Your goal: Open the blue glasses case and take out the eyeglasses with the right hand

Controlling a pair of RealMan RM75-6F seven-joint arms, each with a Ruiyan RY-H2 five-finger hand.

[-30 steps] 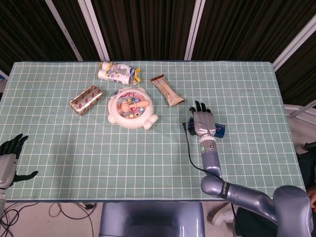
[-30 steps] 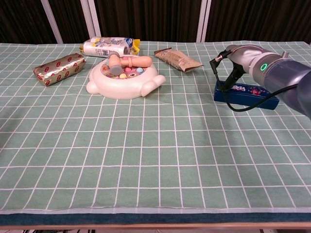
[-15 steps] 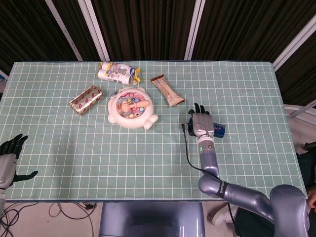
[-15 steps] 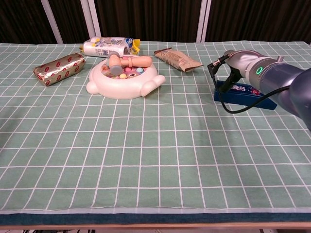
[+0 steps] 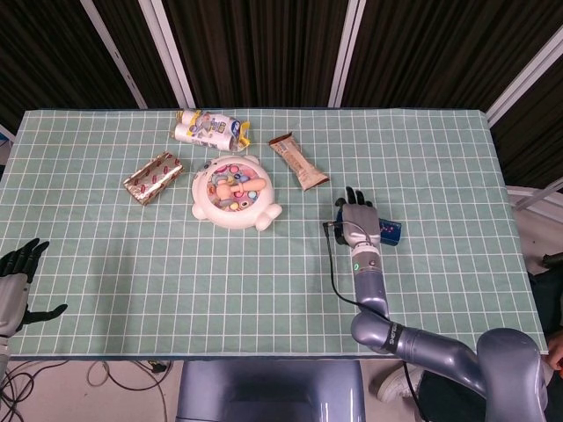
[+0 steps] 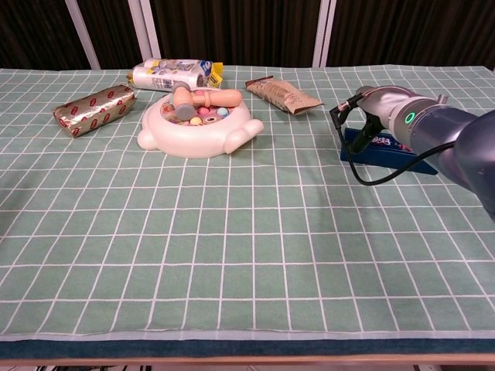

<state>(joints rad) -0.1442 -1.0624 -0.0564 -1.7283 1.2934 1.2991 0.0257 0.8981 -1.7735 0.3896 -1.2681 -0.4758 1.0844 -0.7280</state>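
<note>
A closed blue glasses case [image 6: 384, 149] lies on the desk's [image 5: 440, 158] right side, long axis running left to right. The right hand [image 5: 359, 221] rests directly over its left end, fingers [image 5: 352, 195] extended; grip unclear. The left hand [image 5: 16, 280], fingers spread and empty, sits well apart.

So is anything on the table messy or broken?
Nothing looks broken or spilled. The blue glasses case lies flat and looks closed under the right hand. The snack packets and the white toy just lie at different angles on the checked tablecloth.
</note>
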